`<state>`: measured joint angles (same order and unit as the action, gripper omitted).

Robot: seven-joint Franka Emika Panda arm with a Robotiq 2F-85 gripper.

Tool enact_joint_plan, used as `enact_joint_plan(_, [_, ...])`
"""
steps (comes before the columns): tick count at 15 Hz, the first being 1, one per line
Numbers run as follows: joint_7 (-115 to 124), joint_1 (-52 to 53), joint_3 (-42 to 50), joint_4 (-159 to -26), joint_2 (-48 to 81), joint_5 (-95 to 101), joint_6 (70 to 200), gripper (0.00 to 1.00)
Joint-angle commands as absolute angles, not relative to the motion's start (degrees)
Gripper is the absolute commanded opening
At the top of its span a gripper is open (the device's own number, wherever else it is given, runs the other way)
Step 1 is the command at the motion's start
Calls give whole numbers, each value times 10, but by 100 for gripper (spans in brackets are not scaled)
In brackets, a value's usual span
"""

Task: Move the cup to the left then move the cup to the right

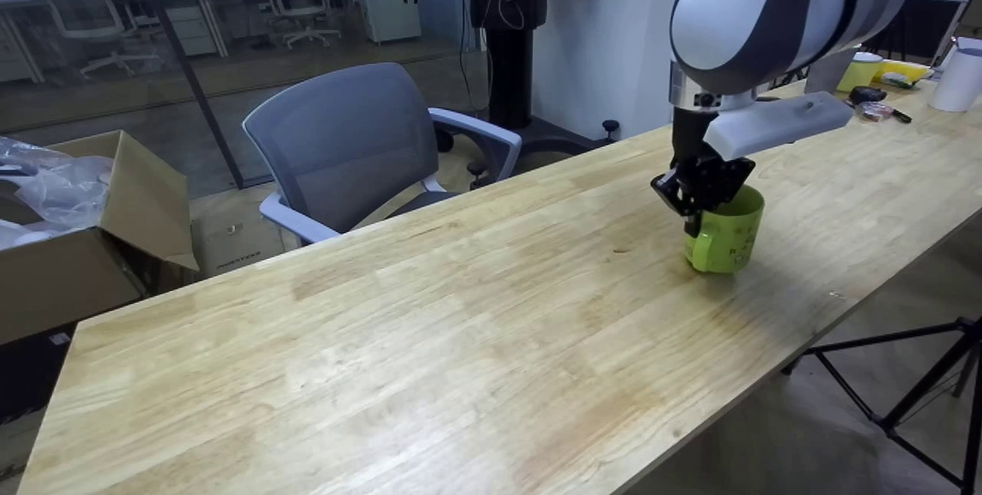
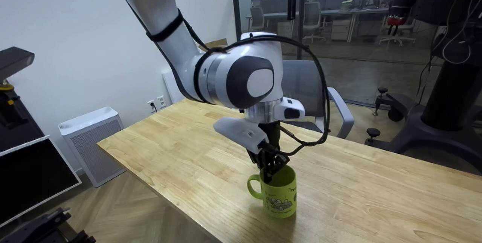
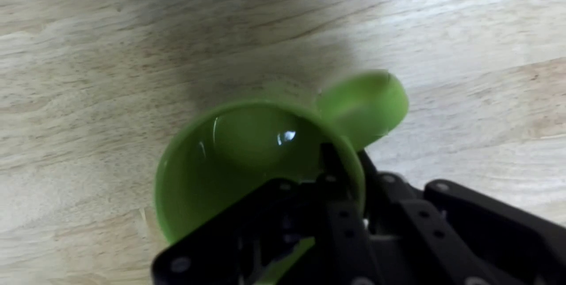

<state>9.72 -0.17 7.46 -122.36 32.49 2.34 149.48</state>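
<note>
One pincer on one cup: hold secured, travel unsettled

The pincer is clamped on the cup's wall beside the loop handle, one finger inside, its partner outside. Seen from where I stand, the lime-green cup is mouth-up on, or just above, the counter, apparently nearer the long edge away from the grey chair; whether its base touches, I cannot tell. Progress, by my reading: the grasp is done. Nothing in view fixes a starting or finishing spot, so neither the leftward nor the rightward move can be called complete. With the cup in hold, at least one sideways move, the setting down and the release probably remain.
</note>
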Motion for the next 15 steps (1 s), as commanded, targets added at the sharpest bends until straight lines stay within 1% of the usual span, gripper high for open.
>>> enact_joint_plan(1, [96, -4, 80, -1208, 303, 26, 1478, 3])
enact_joint_plan(9, [42, -27, 32, -1198, 297, -14, 1462, 3])
enact_joint_plan(15, [21, -11, -12, -1204, 283, -39, 1462, 3])
